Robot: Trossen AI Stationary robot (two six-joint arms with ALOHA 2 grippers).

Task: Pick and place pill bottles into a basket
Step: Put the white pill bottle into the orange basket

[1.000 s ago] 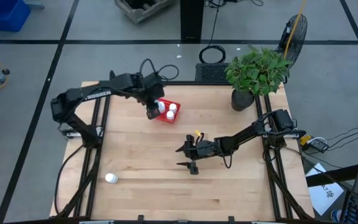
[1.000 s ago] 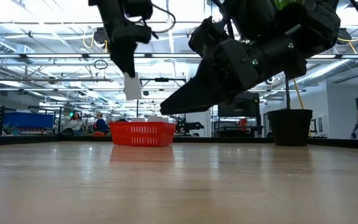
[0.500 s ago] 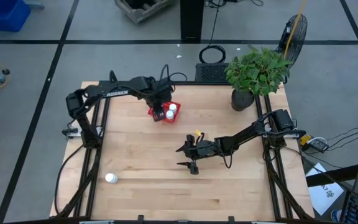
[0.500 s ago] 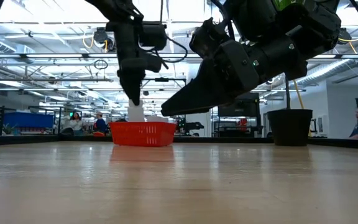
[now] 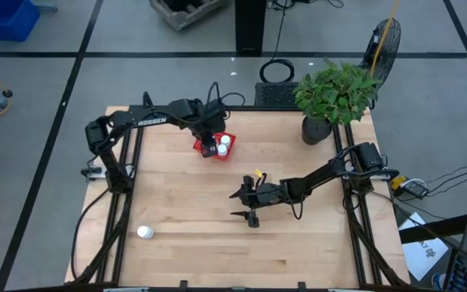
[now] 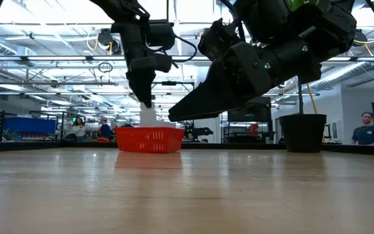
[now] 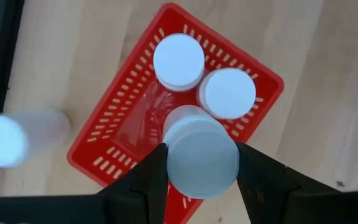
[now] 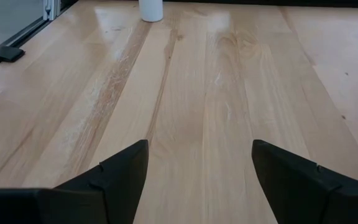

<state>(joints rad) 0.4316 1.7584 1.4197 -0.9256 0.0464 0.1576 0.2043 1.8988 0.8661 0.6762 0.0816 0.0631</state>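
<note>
Red basket (image 5: 215, 144) near far edge of table (image 5: 314, 243), left of black plant pot (image 5: 316, 130). Two white-capped pill bottles (image 7: 178, 61) (image 7: 227, 92) upright inside basket, touching each other, at one end. Left claw (image 7: 201, 163) directly over basket, pinching third bottle (image 7: 199, 151) between its fingers (image 7: 143, 178); from low view, that bottle (image 6: 147, 116) hangs just above basket rim (image 6: 149, 139), base roughly level with it. Blurred white bottle (image 7: 17, 134) outside basket wall, seen from left wrist; whether touching the basket, cannot tell. Lone bottle (image 5: 144, 233) standing well away from basket, at near left part of table; same bottle (image 8: 150, 10) seen ahead of right claw. Right claw (image 5: 249, 215) toward middle of table, well apart from basket, fingers (image 8: 114, 177) spread wide, nothing between them. Person (image 6: 367, 128) in room beyond pot.
</note>
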